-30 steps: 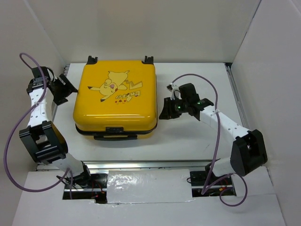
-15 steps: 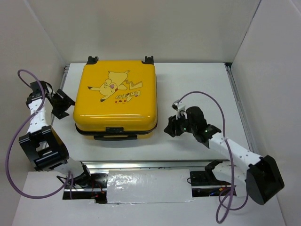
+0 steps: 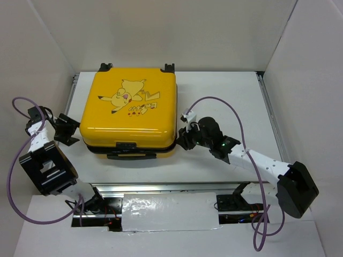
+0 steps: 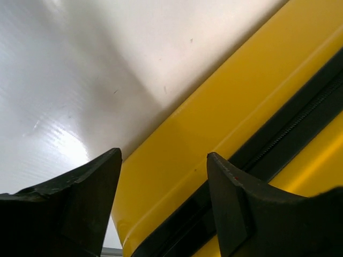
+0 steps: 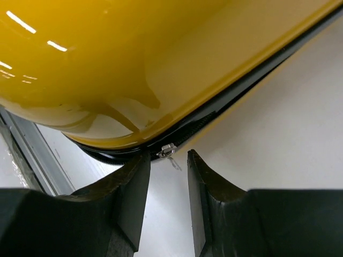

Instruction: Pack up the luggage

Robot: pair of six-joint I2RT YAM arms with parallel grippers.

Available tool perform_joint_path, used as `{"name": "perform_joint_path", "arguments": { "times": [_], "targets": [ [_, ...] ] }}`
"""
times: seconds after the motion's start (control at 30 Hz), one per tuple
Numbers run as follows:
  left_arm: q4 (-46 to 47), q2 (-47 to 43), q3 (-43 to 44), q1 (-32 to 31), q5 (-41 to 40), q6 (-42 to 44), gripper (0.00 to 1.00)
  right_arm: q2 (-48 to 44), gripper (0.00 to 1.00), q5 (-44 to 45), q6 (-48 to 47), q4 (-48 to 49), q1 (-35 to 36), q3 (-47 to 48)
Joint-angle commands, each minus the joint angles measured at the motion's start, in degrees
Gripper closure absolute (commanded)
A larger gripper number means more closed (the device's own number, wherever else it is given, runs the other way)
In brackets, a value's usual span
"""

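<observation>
The left tool sits at the left flank of the luggage, and the right tool at its near right corner. Both are low over a white worktop, walled in by white panels on the left, back and right. The yellow suitcase lies flat and shut, cartoon lid up, on the left half of the worktop. Its wheels point to the back wall and its black handle faces a metal rail at the near edge. Bare worktop lies to its right. On the left there is only a narrow strip between shell and wall.

In the left wrist view, the left tool's fingers stand wide apart, the shell's lower edge and black zip seam just ahead of them. Whether they touch it I cannot tell. The right tool's fingers leave a narrow gap and hold nothing. A small metal zip pull sits just beyond the tips.
</observation>
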Motion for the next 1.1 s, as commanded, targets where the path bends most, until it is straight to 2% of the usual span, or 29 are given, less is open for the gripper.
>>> {"name": "perform_joint_path", "arguments": {
  "times": [0.0, 0.17, 0.33, 0.5, 0.57, 0.7, 0.73, 0.77, 0.8, 0.97, 1.07],
  "targets": [
    [3.47, 1.82, 1.62, 0.47, 7.07, 0.76, 0.25, 0.70, 0.59, 2.60, -0.93, 6.44, 2.50, 5.13],
    [3.47, 3.07, 4.00, -0.06, 9.72, 1.64, 0.25, 0.17, 0.60, 0.84, -2.77, 8.29, 4.96, 7.32],
    [1.29, 0.51, 4.88, -0.06, 5.86, 0.94, 0.27, 2.28, 0.60, 2.33, -3.30, 5.91, 5.67, 9.01],
    [0.74, -2.64, 2.78, -0.06, 2.86, 1.03, 0.33, -2.01, 0.58, 5.23, -2.68, 5.30, 5.14, 5.40],
    [1.36, -4.23, 1.02, -0.15, 2.25, 0.42, 0.39, -4.82, 0.57, 6.72, -2.86, 5.74, 4.62, 2.42],
    [0.84, -5.46, 0.14, -0.15, -0.82, -0.73, 0.41, -10.19, 0.52, 7.26, -4.09, 9.07, 1.81, -4.43],
    [0.75, -5.64, 0.22, 0.02, -1.35, -0.90, 0.41, -11.25, 0.49, 6.73, -5.22, 9.34, 1.19, -6.62],
    [0.49, -5.81, 0.31, 0.20, -2.05, -0.99, 0.41, -12.30, 0.41, 5.25, -5.93, 9.43, -0.29, -7.60],
    [0.31, -6.16, 0.40, 0.20, -2.14, -1.17, 0.41, -12.40, 0.39, 4.19, -6.81, 9.08, -1.00, -8.31],
    [-0.49, -7.83, 1.02, 0.29, -3.64, -2.22, 0.43, -7.22, 0.38, -7.48, -13.05, 4.17, -5.93, -6.03],
    [0.13, -8.37, 0.84, 0.20, -3.29, -1.70, 0.42, -2.74, 0.37, -10.84, -14.98, 3.81, -7.42, -3.57]
  ]
}}
